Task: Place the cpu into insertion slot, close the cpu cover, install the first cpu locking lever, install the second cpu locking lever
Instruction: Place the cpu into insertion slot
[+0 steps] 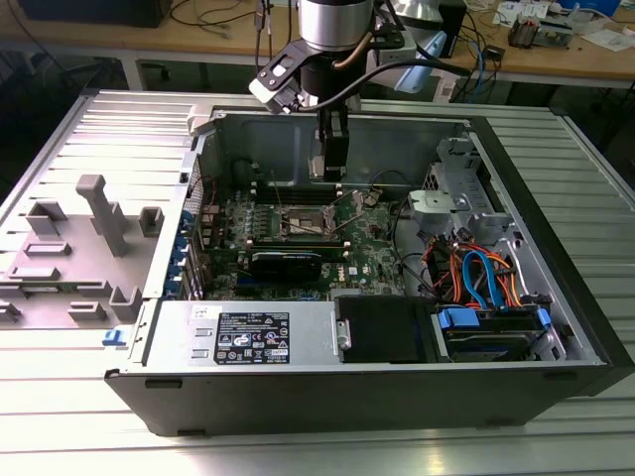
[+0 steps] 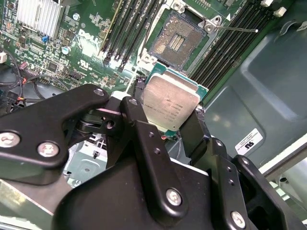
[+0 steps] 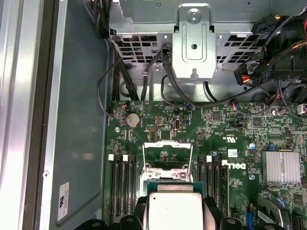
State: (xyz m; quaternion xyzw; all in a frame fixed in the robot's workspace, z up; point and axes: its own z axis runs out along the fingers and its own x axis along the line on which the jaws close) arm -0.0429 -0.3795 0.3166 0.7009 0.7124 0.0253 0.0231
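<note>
My gripper (image 2: 169, 115) is shut on the cpu (image 2: 171, 103), a flat square chip with a pale metal top, gripped by two opposite edges between the black fingers (image 2: 139, 120). In both wrist views the cpu (image 3: 175, 211) hangs above the green motherboard (image 3: 225, 129), close to the insertion slot (image 2: 176, 39), whose dark contact field lies bare. The cpu cover (image 3: 168, 154), a thin silver frame, stands flipped open beside the slot. A thin locking lever (image 2: 236, 29) sticks out from the slot's corner. In the exterior view the gripper (image 1: 330, 171) hovers inside the open computer case above the slot (image 1: 298, 222).
Black memory slots (image 3: 123, 184) flank the slot on both sides. A finned heat sink (image 3: 280, 167) sits on the board. A metal drive cage (image 3: 194, 43) and loose cables (image 1: 476, 273) lie beyond it. The power supply (image 1: 253, 332) and case walls (image 1: 298, 129) surround it. A grey fixture (image 1: 94, 213) stands at the exterior view's left.
</note>
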